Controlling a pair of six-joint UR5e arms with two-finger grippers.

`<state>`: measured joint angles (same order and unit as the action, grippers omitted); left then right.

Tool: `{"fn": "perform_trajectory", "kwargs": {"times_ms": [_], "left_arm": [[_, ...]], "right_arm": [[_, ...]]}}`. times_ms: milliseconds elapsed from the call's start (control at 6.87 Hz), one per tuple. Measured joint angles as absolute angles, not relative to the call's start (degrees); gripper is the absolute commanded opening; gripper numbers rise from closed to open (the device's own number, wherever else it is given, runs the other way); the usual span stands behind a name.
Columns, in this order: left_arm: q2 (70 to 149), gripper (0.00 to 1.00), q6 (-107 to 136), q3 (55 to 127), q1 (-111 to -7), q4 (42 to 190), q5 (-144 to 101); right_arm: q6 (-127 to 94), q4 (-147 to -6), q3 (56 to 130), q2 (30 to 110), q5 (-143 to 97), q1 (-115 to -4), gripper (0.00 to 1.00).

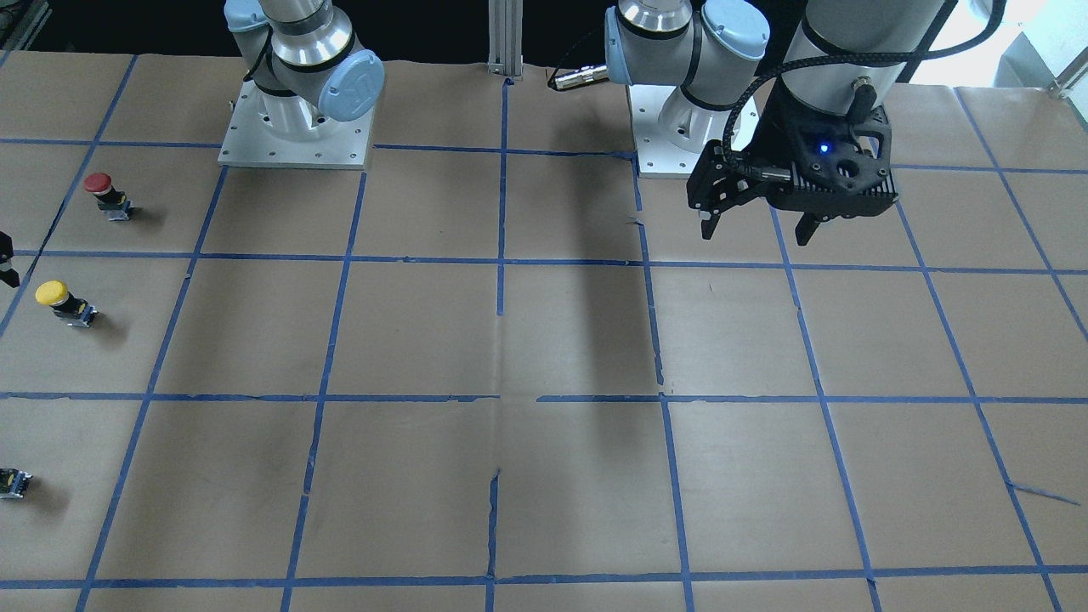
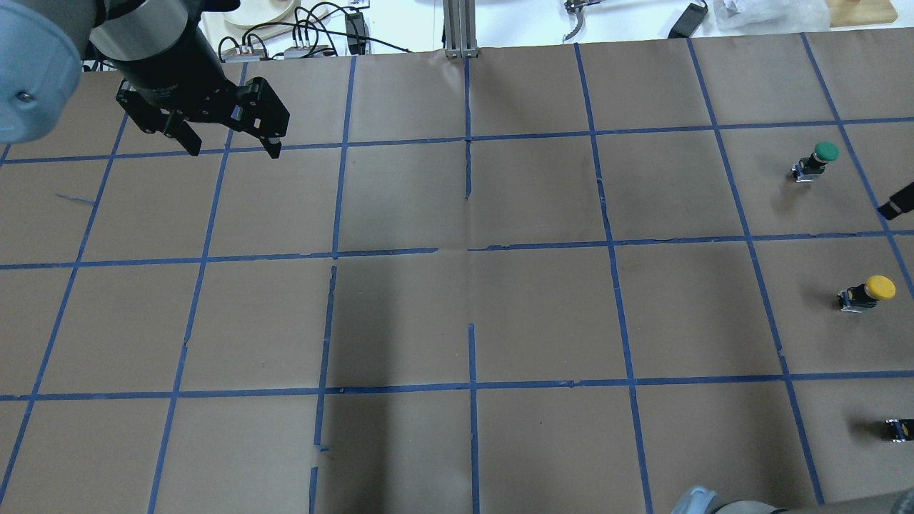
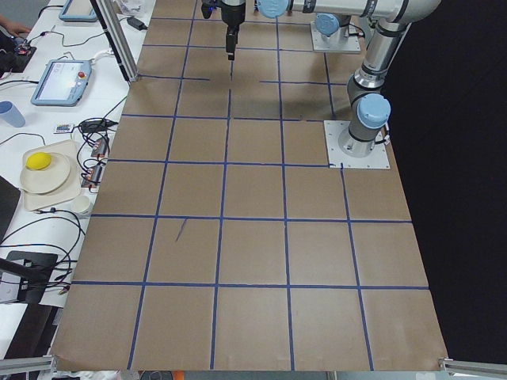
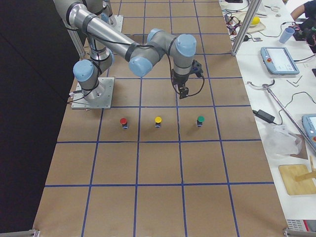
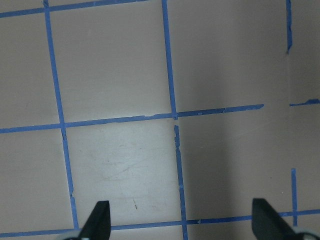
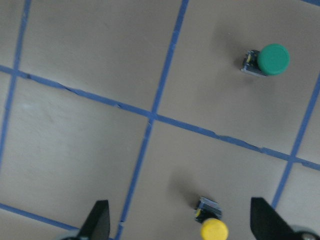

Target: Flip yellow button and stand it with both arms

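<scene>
Buttons stand in a row at the robot's right end of the table (image 2: 457, 321), one per taped square, none touching. The red button (image 4: 123, 121) is nearest the robot's base, the yellow button (image 4: 158, 120) is in the middle, and the green button (image 4: 200, 120) is farthest out. In the right side view the yellow button looks upright, cap on top and dark body on the paper. Nothing touches it.

The right gripper (image 4: 183, 93) hangs above the table close to the row, in contact with nothing. Its wrist view shows both fingers (image 6: 98, 223) spread apart. The yellow button sits low in that frame between them, on the paper below, and the green button is at upper right. The overhead view catches only one fingertip at the right edge, between the green and yellow squares.

The left gripper (image 1: 755, 229) hovers above the table near its own base, well apart from the buttons. Its fingers (image 5: 100, 222) are spread wide with nothing between them. Its wrist view shows brown paper and blue tape (image 5: 170, 65) lines under it. A blue light glows on the gripper body.
</scene>
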<state>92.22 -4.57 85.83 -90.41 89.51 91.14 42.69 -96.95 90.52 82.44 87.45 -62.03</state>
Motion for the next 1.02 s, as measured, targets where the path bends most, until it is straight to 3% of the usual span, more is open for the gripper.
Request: {"fn": "perform_trajectory", "kwargs": {"times_ms": [583, 1019], "left_arm": [[92.45, 1.0, -4.78, 86.51, -90.59, 89.52, 90.82], [92.9, 1.0, -4.47, 87.13, -90.62, 89.46, 89.29]], "right_arm": [[2.98, -91.6, 85.56, 84.29, 88.72, -88.08, 1.0], [-6.01, -92.02, 85.79, 84.02, 90.61, -95.92, 1.0]]}}
